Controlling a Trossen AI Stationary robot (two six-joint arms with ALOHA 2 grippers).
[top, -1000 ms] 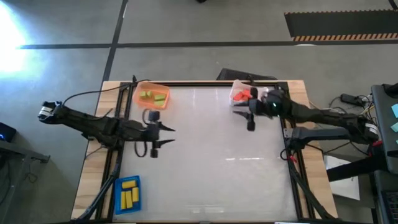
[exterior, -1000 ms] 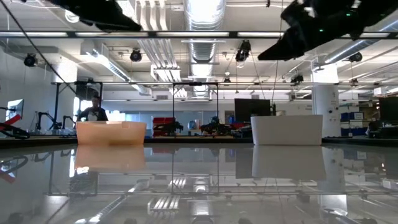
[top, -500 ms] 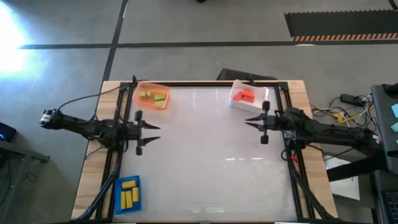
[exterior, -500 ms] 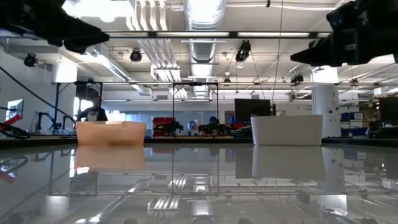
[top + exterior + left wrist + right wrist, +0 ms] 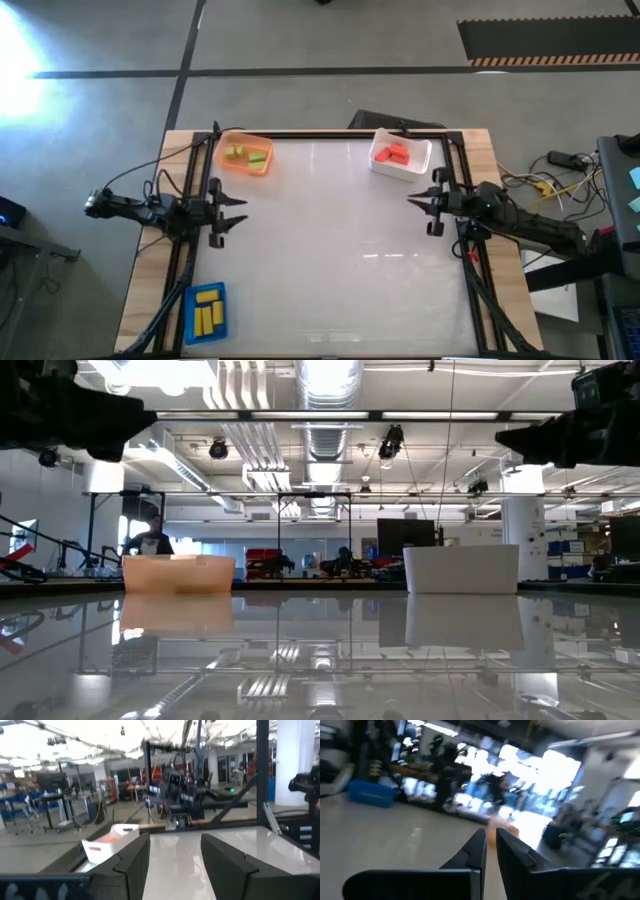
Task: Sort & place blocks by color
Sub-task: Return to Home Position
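Light green blocks point(image 5: 246, 155) lie in the orange tray point(image 5: 232, 166) at the far left. Red blocks point(image 5: 394, 154) lie in the white tray point(image 5: 414, 166) at the far right. Yellow blocks point(image 5: 208, 312) lie in the blue tray point(image 5: 192, 318) at the near left corner. My left gripper point(image 5: 243, 210) hovers open near the left edge, between the orange and blue trays; it holds nothing point(image 5: 175, 855). My right gripper point(image 5: 411, 201) hovers by the right edge, just nearer than the white tray, with its fingers nearly together and empty point(image 5: 491, 845).
The glossy table top point(image 5: 330, 240) has a black frame along its edges. In the low view the orange tray point(image 5: 178, 573) and the white tray point(image 5: 461, 568) stand at the far edge, with both arms high above the surface. A person point(image 5: 150, 538) sits far behind.
Both arms have drawn back toward their own sides. My right gripper moved away from the white tray toward the right and near edges. My left gripper slid from the table's left-middle toward the left edge. No block has moved.
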